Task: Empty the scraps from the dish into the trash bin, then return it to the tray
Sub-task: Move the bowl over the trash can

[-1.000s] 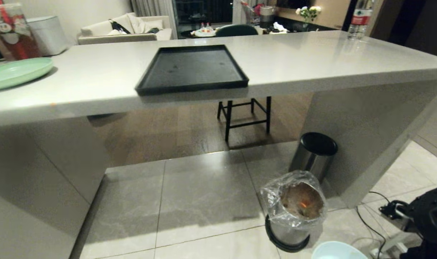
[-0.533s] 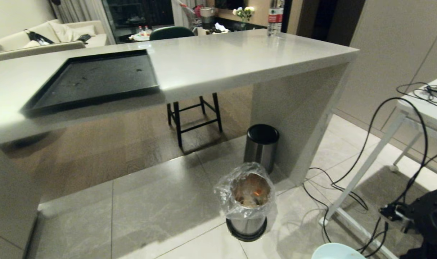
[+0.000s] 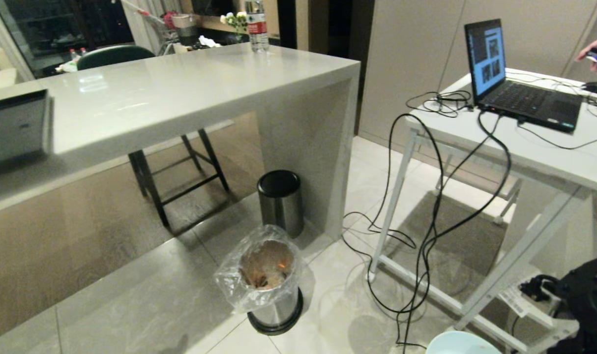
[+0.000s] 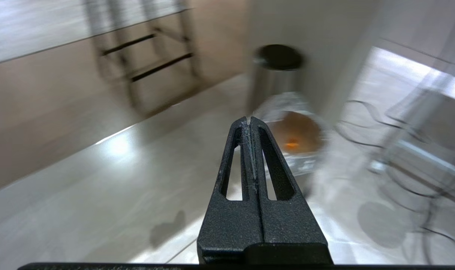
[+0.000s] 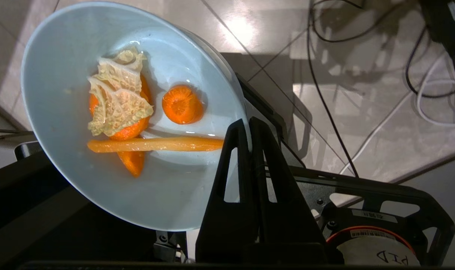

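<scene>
Pale light-blue and plain, the dish (image 5: pixel 137 123) sits clamped at its rim in the right hand (image 5: pixel 248 125), whose two black fingers are pressed together on the edge. In the right wrist view the dish is tilted over the tiled floor and over a black part of the robot's base. The scraps (image 5: pixel 137 116) lie inside it: a crinkled pale yellowish leaf on top of orange pieces, a round orange slice beside them, and a long orange strip just below. In the head view only a sliver of the dish's rim (image 3: pixel 463 341) shows at the lower edge.

The trash bin (image 3: pixel 269 295) stands on the floor, well apart from the dish, its steel body wrapped at the top in a crinkled clear bag, with brownish and orange matter inside. Just behind it stands a black-lidded steel bin (image 3: pixel 280 201), close against the end panel of the grey surface (image 3: pixel 180 98). At that surface's far left edge a corner of the tray (image 3: pixel 13 125) shows.

The left hand (image 4: pixel 249 123) hangs over the floor with its fingers pressed together and nothing between them; its view is blurred, with the trash bin beyond the fingertips.

To the right stands a white surface (image 3: pixel 549 152) carrying a laptop (image 3: pixel 515 83) and trailing cables; a person's hand (image 3: pixel 596 56) shows at its far corner.
</scene>
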Robot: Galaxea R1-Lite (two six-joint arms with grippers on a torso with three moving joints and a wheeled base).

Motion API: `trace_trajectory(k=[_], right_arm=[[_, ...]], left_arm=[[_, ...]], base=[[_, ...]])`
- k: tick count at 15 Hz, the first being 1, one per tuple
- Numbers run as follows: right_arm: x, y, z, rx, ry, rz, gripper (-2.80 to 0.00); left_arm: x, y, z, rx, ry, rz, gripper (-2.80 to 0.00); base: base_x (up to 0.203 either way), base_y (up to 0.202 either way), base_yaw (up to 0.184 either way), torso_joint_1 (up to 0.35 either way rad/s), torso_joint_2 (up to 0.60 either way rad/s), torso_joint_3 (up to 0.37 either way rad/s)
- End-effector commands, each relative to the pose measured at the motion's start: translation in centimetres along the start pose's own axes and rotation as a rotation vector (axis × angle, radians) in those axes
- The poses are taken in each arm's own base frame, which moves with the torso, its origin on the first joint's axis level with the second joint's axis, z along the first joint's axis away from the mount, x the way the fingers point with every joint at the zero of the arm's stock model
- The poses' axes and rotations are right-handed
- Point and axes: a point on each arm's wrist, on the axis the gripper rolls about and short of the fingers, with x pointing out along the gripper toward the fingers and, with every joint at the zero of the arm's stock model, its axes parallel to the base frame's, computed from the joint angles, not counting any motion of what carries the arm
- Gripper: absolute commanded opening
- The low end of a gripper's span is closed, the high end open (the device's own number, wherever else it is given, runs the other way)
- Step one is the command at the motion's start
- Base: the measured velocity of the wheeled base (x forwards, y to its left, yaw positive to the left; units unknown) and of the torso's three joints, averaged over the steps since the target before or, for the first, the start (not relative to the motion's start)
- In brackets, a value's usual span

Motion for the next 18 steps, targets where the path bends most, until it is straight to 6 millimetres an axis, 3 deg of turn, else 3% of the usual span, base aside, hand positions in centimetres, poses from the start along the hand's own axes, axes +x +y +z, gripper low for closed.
trace_trajectory(k=[1,18], right_arm=[[0.0,0.03,0.02,0.003,0.001,0.0,-2.8],[-0.54,-0.23,-0.36,0.003,-0.015,0.012,-2.8]], left_arm=[[0.01,0.0,0.01,-0.001,0.001,0.001,-2.8],[0.0,0.0,0.0,-0.001,0.0,0.001,-2.8]], base=[[0.001,0.005,-0.146,0.001,0.0,0.002],[0.0,0.001,-0.006,0.0,0.0,0.0]])
